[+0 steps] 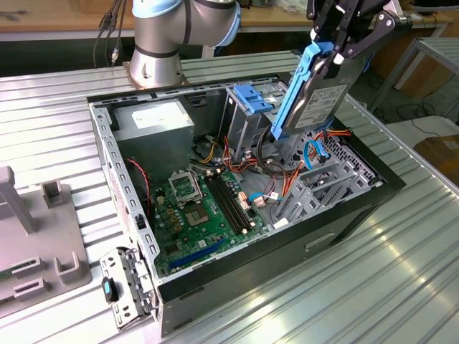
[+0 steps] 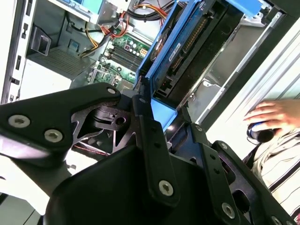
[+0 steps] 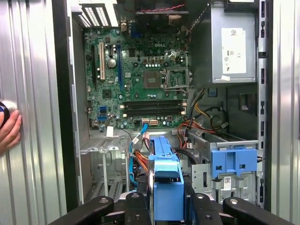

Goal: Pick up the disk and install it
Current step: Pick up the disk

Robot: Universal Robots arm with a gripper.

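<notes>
The gripper, clamped on the upper end of the disk, hangs it steeply tilted just above and beside the drive cage, presumably leaving its lower end free for insertion.

At the exterior view's top edge the arm was cut off above its lowest joints, and the gripper lost its upper body there too. Its grip covered the top end of the disk, and the disk hid part of the case behind it. The fixture ran off the exterior view's left edge. In the second wrist view the gripper's black links blocked much of the case interior. A hand was cut by the frame's edge and rested on a dark object too hidden to name. In the first wrist view the disk showed edge-on, its label out of sight, and a hand was cropped at the frame's edge.
</notes>
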